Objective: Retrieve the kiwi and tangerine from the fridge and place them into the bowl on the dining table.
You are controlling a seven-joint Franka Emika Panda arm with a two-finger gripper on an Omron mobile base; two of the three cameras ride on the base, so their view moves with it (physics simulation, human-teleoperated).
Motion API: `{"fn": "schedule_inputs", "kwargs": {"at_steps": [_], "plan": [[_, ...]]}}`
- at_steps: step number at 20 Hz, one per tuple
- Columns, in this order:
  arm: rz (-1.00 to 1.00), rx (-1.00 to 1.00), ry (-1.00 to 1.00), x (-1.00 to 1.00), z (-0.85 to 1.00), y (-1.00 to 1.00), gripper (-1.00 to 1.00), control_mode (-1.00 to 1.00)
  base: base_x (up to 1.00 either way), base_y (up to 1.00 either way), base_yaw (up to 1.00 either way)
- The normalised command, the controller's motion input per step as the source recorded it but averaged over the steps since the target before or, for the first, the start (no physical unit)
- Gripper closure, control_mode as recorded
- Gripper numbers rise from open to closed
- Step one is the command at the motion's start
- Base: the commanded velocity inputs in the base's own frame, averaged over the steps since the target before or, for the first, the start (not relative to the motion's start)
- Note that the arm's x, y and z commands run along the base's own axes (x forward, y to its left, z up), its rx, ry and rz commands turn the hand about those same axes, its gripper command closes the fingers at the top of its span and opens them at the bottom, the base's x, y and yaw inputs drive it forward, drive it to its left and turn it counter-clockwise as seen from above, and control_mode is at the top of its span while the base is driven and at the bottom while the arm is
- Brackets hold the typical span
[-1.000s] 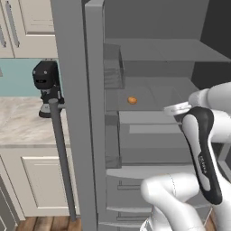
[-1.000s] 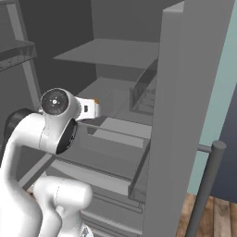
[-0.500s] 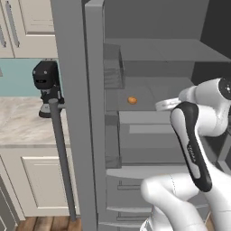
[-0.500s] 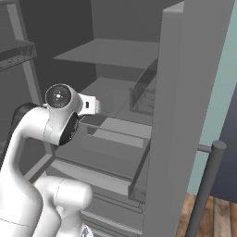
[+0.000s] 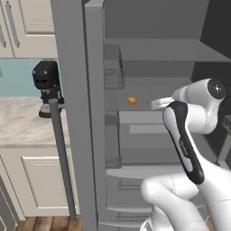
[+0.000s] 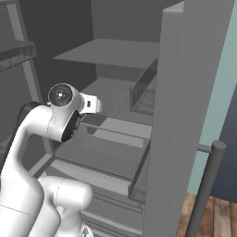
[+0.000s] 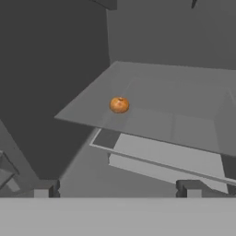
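I see the tall grey fridge [image 5: 90,113] standing open, its door edge and long bar handle [image 5: 61,158] at left of the left base view, a black coffee machine [image 5: 45,85] on the pale counter [image 5: 20,126] behind. My white arm bends at right, reaching inward. The small round orange tangerine [image 7: 119,105] sits alone mid-shelf, centre-left in the hand view, stem dimple up, no clear long axis. My gripper [image 7: 115,191] hangs short of it, fingers spread wide, empty.

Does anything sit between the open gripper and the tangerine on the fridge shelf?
Nothing visible does. In the hand view the tangerine sits alone on the shelf, with open space between it and the gripper.
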Motion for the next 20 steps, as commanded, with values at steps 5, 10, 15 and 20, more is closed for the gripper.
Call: {"fn": "schedule_inputs", "kwargs": {"at_steps": [5,10,15,20], "plan": [[-0.02,0.0,0.0,0.39,-0.21,0.0,-1.0,-1.0,0.0,0.0,0.0],[0.0,0.0,0.03,0.4,-0.19,0.0,-1.0,-1.0,0.0,0.0,0.0],[0.0,0.0,0.08,0.32,-0.08,0.0,-1.0,-1.0,0.0,0.0,0.0],[0.0,0.0,0.11,0.29,-0.04,0.03,-1.0,-1.0,0.0,0.0,0.0]]}}
